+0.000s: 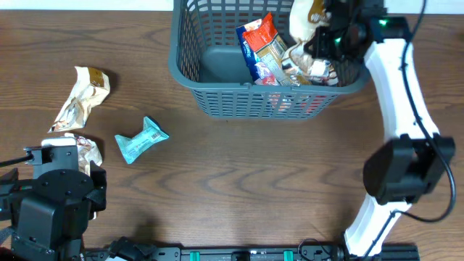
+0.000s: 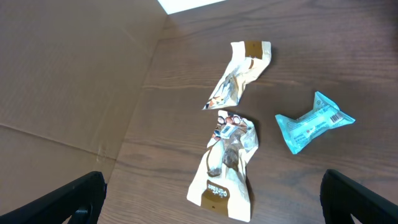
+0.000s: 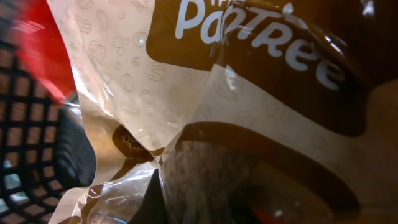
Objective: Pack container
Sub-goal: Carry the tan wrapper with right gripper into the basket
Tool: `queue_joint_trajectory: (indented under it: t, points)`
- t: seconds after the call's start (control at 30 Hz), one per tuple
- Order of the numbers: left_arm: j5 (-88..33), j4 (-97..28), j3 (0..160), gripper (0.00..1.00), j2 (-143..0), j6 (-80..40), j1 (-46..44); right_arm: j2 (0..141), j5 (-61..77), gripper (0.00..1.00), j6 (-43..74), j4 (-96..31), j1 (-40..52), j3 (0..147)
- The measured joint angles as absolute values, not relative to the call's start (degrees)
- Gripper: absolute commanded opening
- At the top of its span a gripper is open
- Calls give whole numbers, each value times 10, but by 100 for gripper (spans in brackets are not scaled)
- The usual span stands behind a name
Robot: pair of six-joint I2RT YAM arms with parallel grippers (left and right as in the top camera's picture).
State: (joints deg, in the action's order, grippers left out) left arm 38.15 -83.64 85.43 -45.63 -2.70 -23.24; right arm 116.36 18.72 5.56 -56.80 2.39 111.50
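The container is sitting at the top centre of the overhead frame, on the wooden table. The right claw is hanging over the container's right end, at the upper right, pinched closed on a cream-and-brown packet above the red packet lying inside. The left claw is hovering at the lower left, well apart from the container, its jaws spread wide over a loose packet.
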Motion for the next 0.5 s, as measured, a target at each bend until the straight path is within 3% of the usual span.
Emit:
queue_joint_trajectory:
  t: [0.1,0.23,0.27,0.5]
  points:
    - [382,-837,854,99,-456,-27,-232,1178,184,19,55,-575,25,1115]
    - [382,-836,854,99,-456,-27,-232,1181,177,85,53,-582,26,1115]
    - [382,-836,854,99,-456,-27,-232,1181,176,96,53,-584,26,1115]
    - [382,-836,854,99,-456,-27,-232,1181,173,99,53,-592,31,1116]
